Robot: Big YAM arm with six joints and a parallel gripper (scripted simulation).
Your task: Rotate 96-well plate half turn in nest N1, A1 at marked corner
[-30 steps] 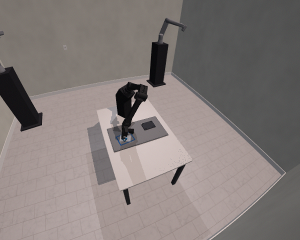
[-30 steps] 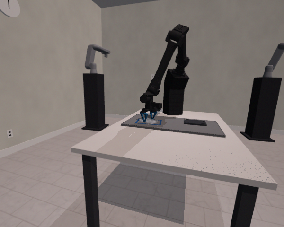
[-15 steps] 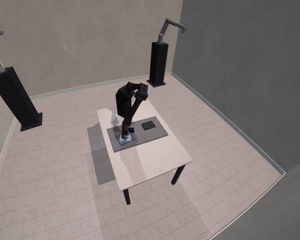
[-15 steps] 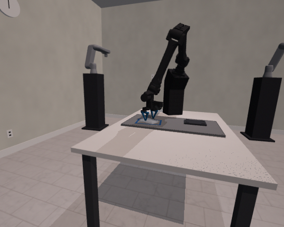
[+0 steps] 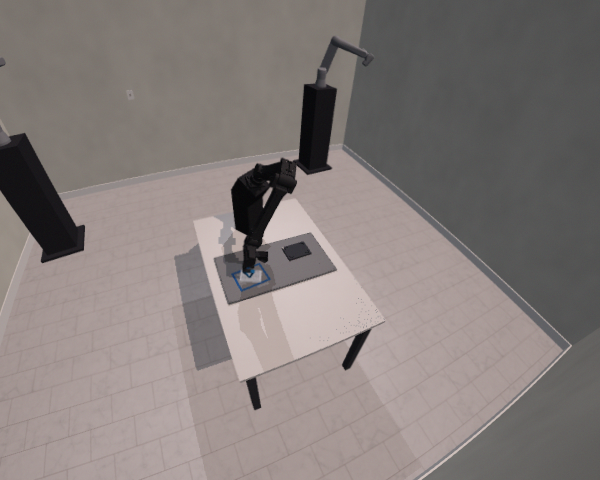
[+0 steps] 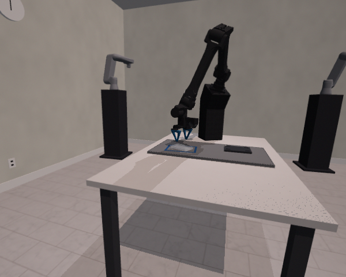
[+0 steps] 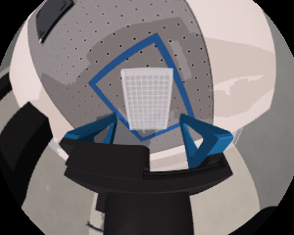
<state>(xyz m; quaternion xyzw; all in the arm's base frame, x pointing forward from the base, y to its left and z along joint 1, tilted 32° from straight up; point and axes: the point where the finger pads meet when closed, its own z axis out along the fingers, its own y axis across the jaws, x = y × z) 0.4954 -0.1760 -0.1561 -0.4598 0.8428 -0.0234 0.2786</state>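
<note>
The white 96-well plate [image 7: 146, 98] lies flat inside the blue taped outline B1 on the grey deck; it also shows in the exterior and top views [image 6: 180, 147] [image 5: 251, 277]. My gripper [image 7: 148, 117] is open, with its blue fingers raised above the plate's near end and nothing between them. In the exterior view the gripper [image 6: 180, 135] hovers a little above the plate. The black plate nest N1 [image 6: 237, 149] [image 5: 296, 251] stands empty at the other end of the deck; a corner of it shows in the wrist view [image 7: 51, 12]. I cannot make out the plate's cut corner.
The grey deck [image 6: 211, 153] lies across the white table [image 6: 214, 182]. The arm's black base pedestal [image 6: 213, 111] stands at the table's back edge. Black pedestals carrying grey robot arms stand on the floor around the table.
</note>
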